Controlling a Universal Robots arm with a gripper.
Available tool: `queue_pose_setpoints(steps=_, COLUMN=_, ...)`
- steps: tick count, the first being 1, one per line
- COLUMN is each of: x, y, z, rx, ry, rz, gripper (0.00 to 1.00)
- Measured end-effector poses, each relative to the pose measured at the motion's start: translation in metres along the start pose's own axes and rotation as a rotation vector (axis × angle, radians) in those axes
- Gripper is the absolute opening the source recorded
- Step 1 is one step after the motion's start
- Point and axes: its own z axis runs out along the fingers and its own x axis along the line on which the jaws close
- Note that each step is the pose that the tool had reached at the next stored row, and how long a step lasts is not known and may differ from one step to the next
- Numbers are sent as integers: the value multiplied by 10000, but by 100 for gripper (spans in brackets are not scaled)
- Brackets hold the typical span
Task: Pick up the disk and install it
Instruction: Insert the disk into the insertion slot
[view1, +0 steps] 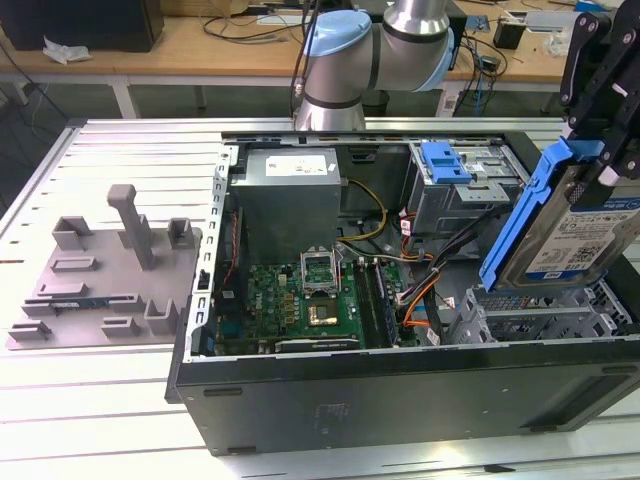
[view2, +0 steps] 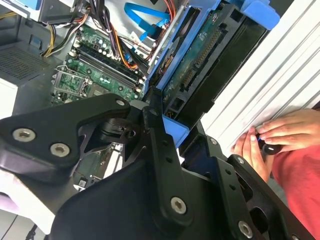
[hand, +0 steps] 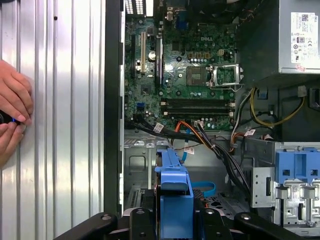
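Observation:
The disk (view1: 572, 232), a silver drive with a white-and-blue label in a blue carrier, hangs tilted on edge over the right end of the open computer case (view1: 330, 385). My gripper (view1: 603, 172) holds its upper end. Below it stands the metal drive cage (view1: 545, 312). In the second wrist view the disk (view2: 196, 64) shows its circuit-board side, clamped in my gripper (view2: 181, 141) between the black fingers (view2: 156, 131). In the first wrist view the carrier's blue edge (hand: 172, 182) runs out from my gripper (hand: 174, 220) above the cage floor.
Inside the case are a grey power-supply box (view1: 290, 195), the motherboard (view1: 310, 300), bundled cables (view1: 420, 285) and a bare blue bracket (view1: 445, 160) on the rear bay. A grey fixture (view1: 110, 270) lies on the ribbed table. A person's hands (view2: 270, 137) (hand: 12, 117) rest beside the case.

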Motion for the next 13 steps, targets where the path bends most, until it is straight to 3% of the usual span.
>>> queue_pose_setpoints(steps=13, x=16, y=-7, z=11, rx=2, ry=1, rz=69, gripper=36)
